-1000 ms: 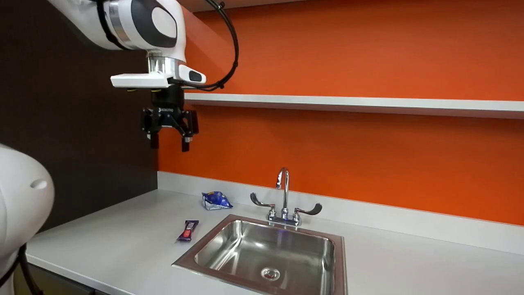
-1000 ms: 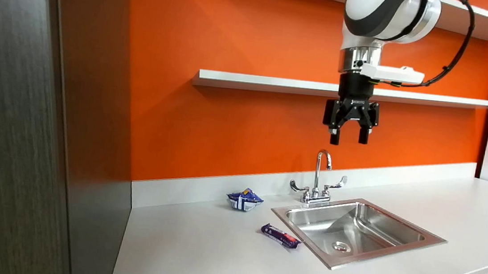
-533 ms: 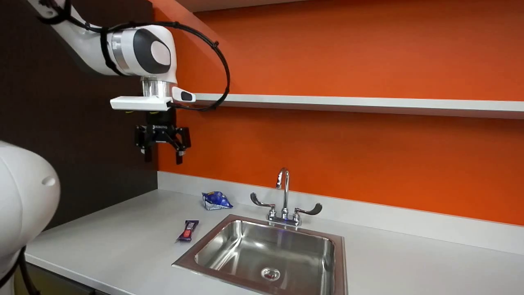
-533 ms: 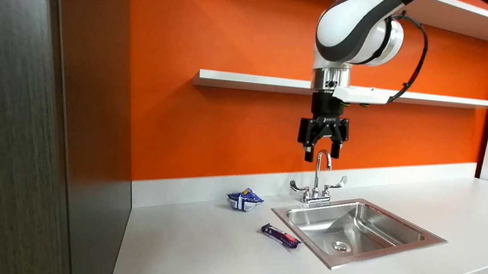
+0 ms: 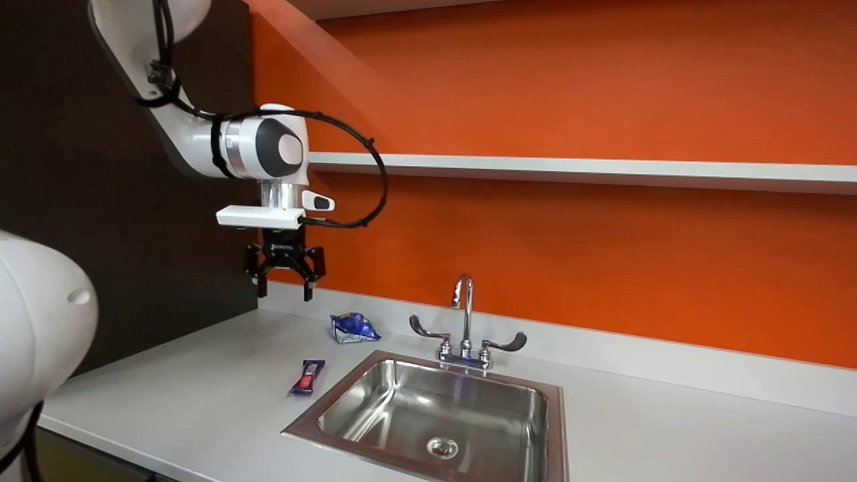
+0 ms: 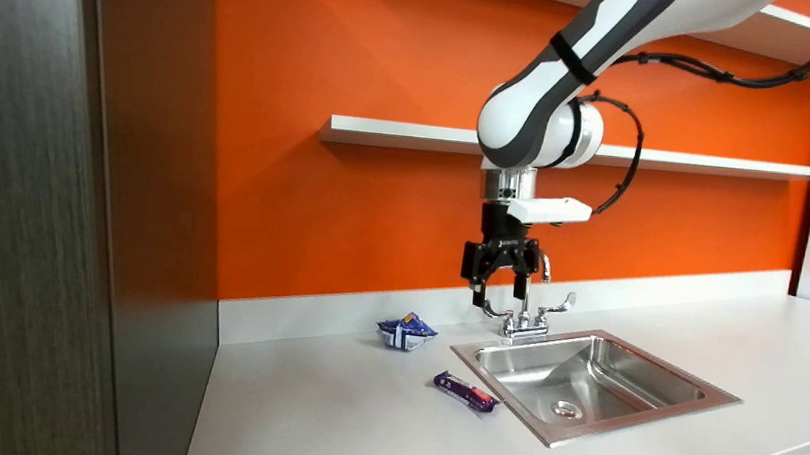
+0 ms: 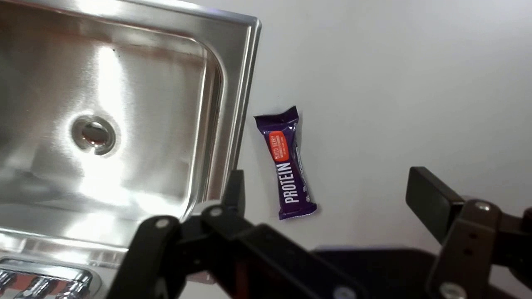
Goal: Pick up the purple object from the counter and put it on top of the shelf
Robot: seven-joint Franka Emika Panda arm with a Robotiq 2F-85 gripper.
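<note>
The purple object is a wrapped protein bar (image 5: pixel 308 377) with a red patch, lying flat on the white counter (image 5: pixel 201 402) beside the sink. It shows in an exterior view (image 6: pixel 466 392) and in the wrist view (image 7: pixel 286 166) too. My gripper (image 5: pixel 285 291) is open and empty, pointing down well above the counter; it also shows in an exterior view (image 6: pixel 500 293). In the wrist view the bar lies between and ahead of the open fingertips (image 7: pixel 328 193), nearer the left finger. The white shelf (image 5: pixel 576 167) runs along the orange wall, also seen in an exterior view (image 6: pixel 399 132).
A steel sink (image 5: pixel 557 435) is set in the counter next to the bar. A faucet (image 5: pixel 466 314) with two handles stands behind it. A crumpled blue packet (image 6: pixel 406 332) lies near the backsplash. A dark panel (image 5: pixel 167 268) closes one end of the counter. A higher shelf (image 6: pixel 802 35) is above.
The arm has come down from shelf height towards the counter. In an exterior view the gripper also moved left, closer to above the bar. It stays open; the bar and packet have not moved.
</note>
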